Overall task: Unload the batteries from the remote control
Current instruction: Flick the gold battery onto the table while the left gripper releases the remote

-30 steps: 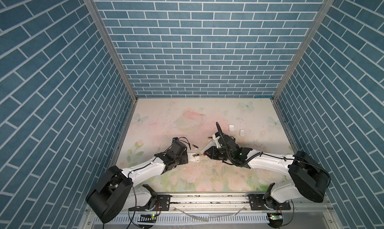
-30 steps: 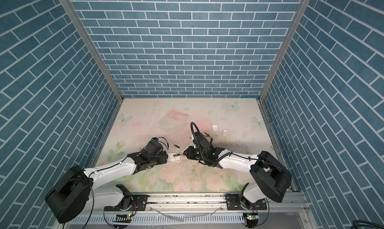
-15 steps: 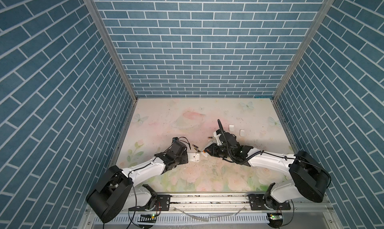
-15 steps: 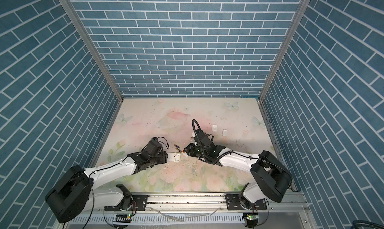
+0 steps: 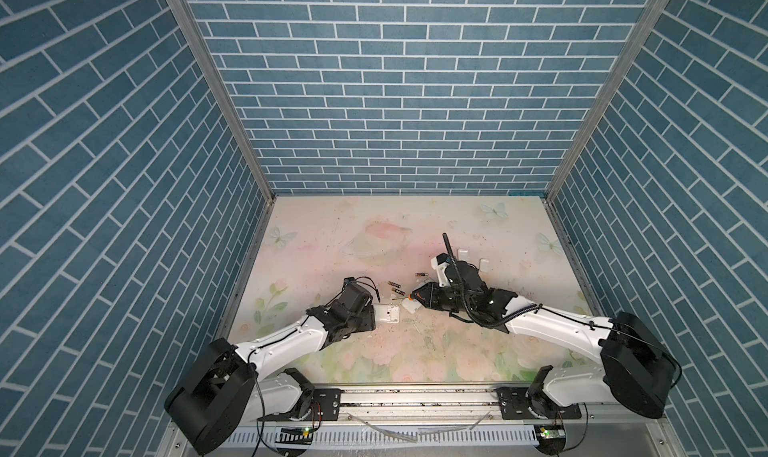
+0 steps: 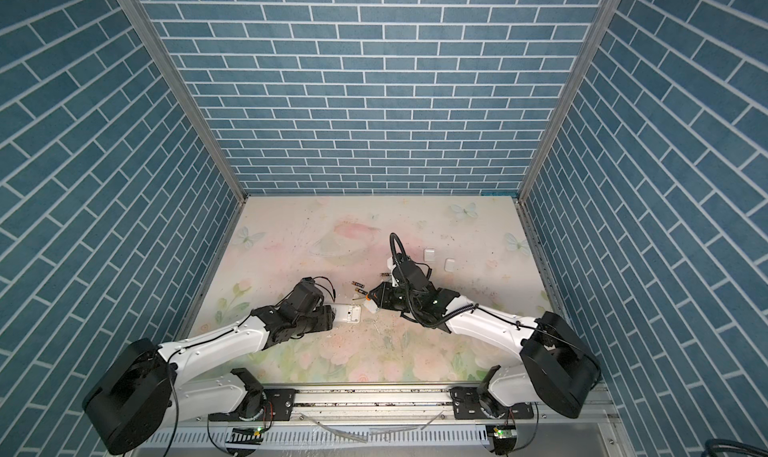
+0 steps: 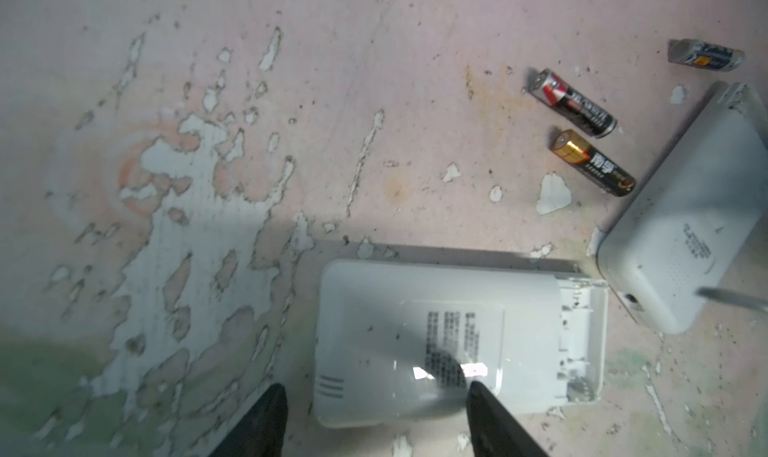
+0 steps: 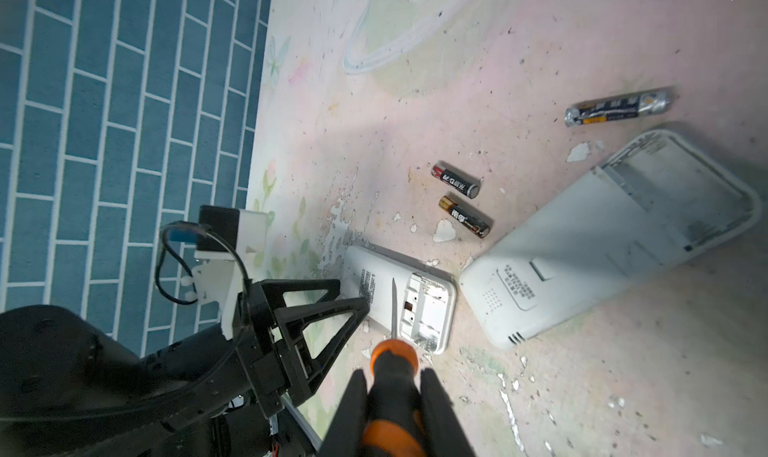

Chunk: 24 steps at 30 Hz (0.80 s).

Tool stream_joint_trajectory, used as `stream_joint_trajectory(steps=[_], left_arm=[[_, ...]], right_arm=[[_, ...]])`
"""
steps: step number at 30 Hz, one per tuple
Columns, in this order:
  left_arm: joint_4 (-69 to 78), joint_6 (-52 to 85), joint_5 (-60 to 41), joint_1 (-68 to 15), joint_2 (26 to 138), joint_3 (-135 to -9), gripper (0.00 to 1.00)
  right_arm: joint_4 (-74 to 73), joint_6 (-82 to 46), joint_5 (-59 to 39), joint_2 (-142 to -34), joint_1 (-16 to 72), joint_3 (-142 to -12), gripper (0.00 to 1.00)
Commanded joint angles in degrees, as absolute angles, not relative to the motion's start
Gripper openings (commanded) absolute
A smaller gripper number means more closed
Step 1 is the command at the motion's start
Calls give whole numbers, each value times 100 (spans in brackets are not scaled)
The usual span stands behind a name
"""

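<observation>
Right wrist (image 5: pixel 461 274) has swung slightly toward the far right corner since a second ago; the left arm lies where it was. Nearest, a bare strip of table (image 5: pixel 415 351) runs along the near edge.

The left gripper (image 7: pixel 372 388), a little left of the table's middle, is released. Its fingers stand apart, one over the small remote (image 7: pixel 436 330) and one off its end, grasping nothing. Whether that finger touches, I cannot tell. The right gripper (image 8: pixel 392 376) is clenched on the screwdriver (image 8: pixel 392 351), whose blade hangs over the small remote's open compartment. The big remote (image 8: pixel 602 243) lies back up and slanted, one end just beside that compartment end.

Just beyond, out of both remotes, two batteries (image 7: pixel 592 163) lie side by side on the table. The gold-ended one is just beside the big remote's long side. A third battery (image 8: pixel 619 107) lies farther on, apart. Two covers (image 5: pixel 463 253) lie beyond the right wrist. From there to the far edge and both far corners the table gives the widest room.

Only the top views show the covers, and there the batteries are mere dashes. Only the wrist views show their labels and the compartments. The left wrist view catches just the blade's tip; the right wrist view shows blade and handle.
</observation>
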<state>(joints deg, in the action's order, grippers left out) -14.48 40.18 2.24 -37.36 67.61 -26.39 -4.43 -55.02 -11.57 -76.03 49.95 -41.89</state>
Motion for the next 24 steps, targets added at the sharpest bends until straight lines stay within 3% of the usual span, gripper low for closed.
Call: stream_joint_trajectory(steps=[1, 12, 24], left_arm=[[-2045, 3915, 279, -3735, 6455, -2850, 75], [-2715, 3769, 469, -3705, 5555, -3310, 88], [-3145, 3867, 691, -3700, 4981, -3268, 88]], right_arm=[[-170, -5334, -908, -7177, 4721, -4191, 0], [-829, -4913, -187, -6493, 3405, -3394, 0], [-2305, -4724, -470, -8003, 3103, -3433, 0]])
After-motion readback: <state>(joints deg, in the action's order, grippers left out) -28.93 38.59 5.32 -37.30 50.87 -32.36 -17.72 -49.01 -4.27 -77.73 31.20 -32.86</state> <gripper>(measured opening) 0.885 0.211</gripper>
